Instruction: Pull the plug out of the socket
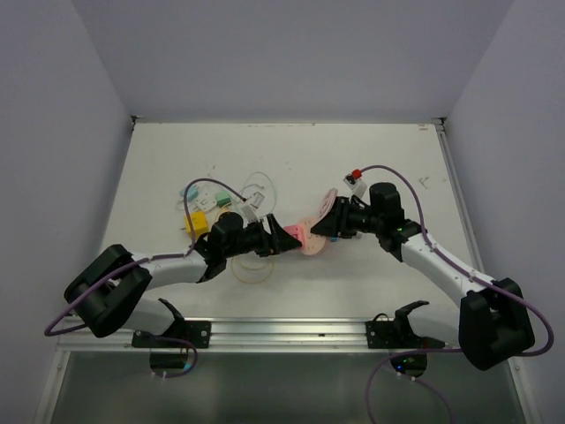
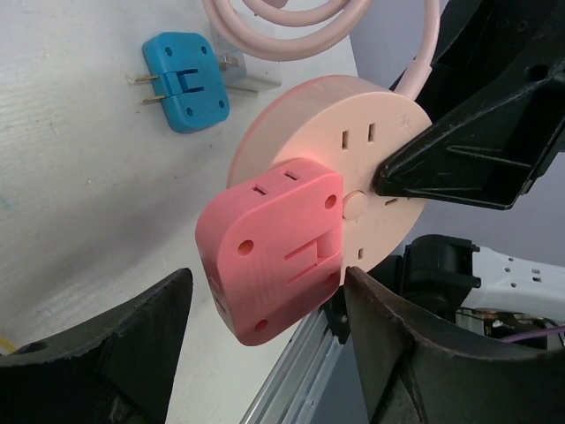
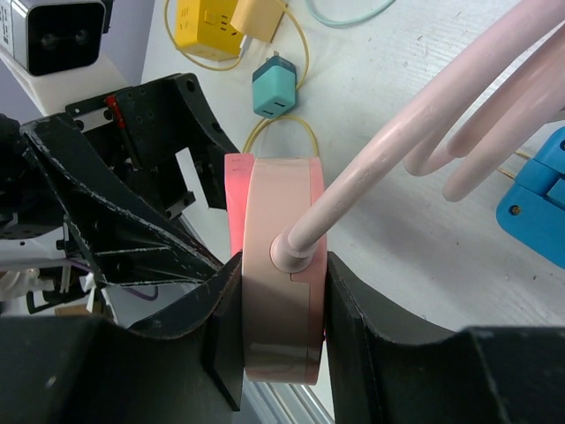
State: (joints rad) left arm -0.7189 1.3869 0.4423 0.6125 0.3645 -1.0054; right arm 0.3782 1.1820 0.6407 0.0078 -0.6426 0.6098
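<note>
- The red-pink plug [image 2: 274, 247] is seated against the flat face of the round pale-pink socket [image 2: 353, 124], low on that face and overhanging its rim.
- In the top view the pair sits mid-table between the two arms, the plug [image 1: 290, 234] on the left-arm side of the socket [image 1: 313, 240].
- The left gripper [image 2: 265, 291] is spread wide, one finger on each side of the plug. There is a clear gap on one side; contact on the other cannot be told.
- The right gripper [image 3: 281, 309] is clenched on the socket [image 3: 278, 265], a finger pressed to each flat face of the disc, which is seen edge-on.
- A thick pink cable [image 3: 424, 132] leaves the rim of the socket and loops away over the white table [image 2: 71, 177].
- A blue plug [image 2: 185, 79] lies flat on the table beyond the socket, prongs pointing sideways.
- Further off lie a teal charger [image 3: 274, 88] and a yellow power block [image 3: 205, 26], joined by a thin yellow cord.
</note>
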